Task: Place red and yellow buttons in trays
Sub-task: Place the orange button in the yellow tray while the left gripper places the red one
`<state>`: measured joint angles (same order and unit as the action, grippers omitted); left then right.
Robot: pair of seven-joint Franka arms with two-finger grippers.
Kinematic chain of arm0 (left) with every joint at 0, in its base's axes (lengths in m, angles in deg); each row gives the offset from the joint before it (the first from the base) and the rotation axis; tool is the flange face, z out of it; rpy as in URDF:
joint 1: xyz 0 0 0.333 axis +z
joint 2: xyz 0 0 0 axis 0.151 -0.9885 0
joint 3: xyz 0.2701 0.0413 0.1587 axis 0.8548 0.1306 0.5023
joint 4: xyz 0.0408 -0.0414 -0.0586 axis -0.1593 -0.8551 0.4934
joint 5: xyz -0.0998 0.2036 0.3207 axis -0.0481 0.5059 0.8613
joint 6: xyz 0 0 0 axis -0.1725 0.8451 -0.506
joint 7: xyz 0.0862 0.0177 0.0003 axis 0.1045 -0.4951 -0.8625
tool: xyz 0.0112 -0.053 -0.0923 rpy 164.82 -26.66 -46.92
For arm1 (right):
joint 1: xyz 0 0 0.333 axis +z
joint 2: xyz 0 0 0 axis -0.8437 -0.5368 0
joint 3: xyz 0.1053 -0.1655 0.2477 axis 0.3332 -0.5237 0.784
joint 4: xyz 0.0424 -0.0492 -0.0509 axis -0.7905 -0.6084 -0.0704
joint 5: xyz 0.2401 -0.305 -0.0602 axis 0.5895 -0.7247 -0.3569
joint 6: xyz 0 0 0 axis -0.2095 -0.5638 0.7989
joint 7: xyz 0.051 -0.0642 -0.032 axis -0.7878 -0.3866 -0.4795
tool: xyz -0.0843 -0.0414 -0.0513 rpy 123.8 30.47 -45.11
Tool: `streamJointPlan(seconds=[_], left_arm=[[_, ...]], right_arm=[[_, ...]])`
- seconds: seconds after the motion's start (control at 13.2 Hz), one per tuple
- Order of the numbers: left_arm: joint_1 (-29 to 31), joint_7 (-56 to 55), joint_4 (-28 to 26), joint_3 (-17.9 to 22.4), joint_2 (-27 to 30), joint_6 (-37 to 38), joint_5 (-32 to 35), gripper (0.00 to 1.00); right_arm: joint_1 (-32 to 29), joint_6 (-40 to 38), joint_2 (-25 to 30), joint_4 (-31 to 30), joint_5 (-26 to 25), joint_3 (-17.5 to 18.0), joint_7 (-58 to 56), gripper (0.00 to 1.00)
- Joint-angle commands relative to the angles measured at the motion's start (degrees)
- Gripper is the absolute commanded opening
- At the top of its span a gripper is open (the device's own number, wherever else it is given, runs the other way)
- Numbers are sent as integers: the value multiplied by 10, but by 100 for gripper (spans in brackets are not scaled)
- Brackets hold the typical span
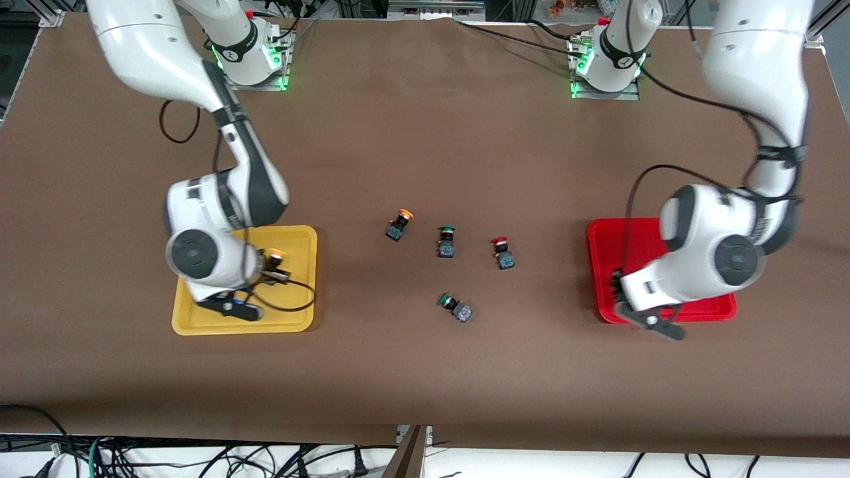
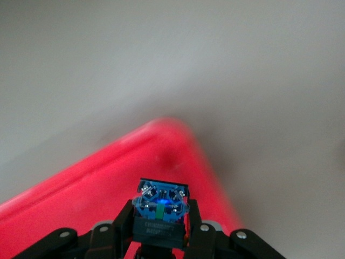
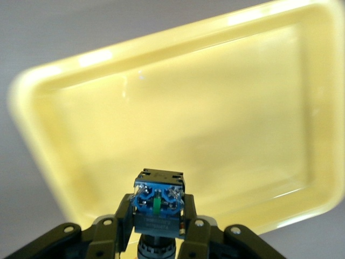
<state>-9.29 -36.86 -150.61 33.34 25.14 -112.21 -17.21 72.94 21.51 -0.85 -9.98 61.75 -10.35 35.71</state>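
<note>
My right gripper (image 1: 271, 268) is shut on a yellow-capped button (image 1: 274, 255) and holds it over the yellow tray (image 1: 299, 312). In the right wrist view the button (image 3: 158, 197) sits between the fingers (image 3: 158, 213), blue terminal end up, above the tray (image 3: 215, 108). My left gripper (image 1: 619, 289) hangs over a corner of the red tray (image 1: 601, 252). In the left wrist view it (image 2: 160, 217) is shut on a dark-bodied button (image 2: 160, 200) over the tray (image 2: 81, 194); the cap is hidden. A yellow-capped button (image 1: 399, 226) and a red-capped button (image 1: 503, 252) lie mid-table.
Two green-capped switches lie mid-table: one (image 1: 446, 241) between the loose yellow and red buttons, another (image 1: 455, 307) nearer the front camera. Both arm bases stand along the table edge farthest from the front camera.
</note>
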Motion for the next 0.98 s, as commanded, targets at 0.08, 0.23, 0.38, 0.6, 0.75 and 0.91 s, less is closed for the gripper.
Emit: streamJointPlan(seconds=[0.08,0.23,0.38,0.6,0.75,0.91], left_arm=[[38,63,-75,-5,-14,-38,21,20],[35,52,-117,-7,-5,-92,21,100],[32,38,-114,-11,28,-63,12,100],[19,-155,-79,-78,50,-16,-8,100],[12,-313,-75,-121,37,-39,-49,100],[-39,-418,-75,-124,12,-107,-54,100]], right_arm=[[-35,62,5,-89,-2,-21,-108,0],[-44,119,5,-133,-2,-22,-128,0],[-53,117,7,-121,-1,-18,-133,100],[-35,31,33,-65,48,37,-60,100],[1,31,31,-58,63,67,86,100],[72,74,19,-57,59,70,199,100]])
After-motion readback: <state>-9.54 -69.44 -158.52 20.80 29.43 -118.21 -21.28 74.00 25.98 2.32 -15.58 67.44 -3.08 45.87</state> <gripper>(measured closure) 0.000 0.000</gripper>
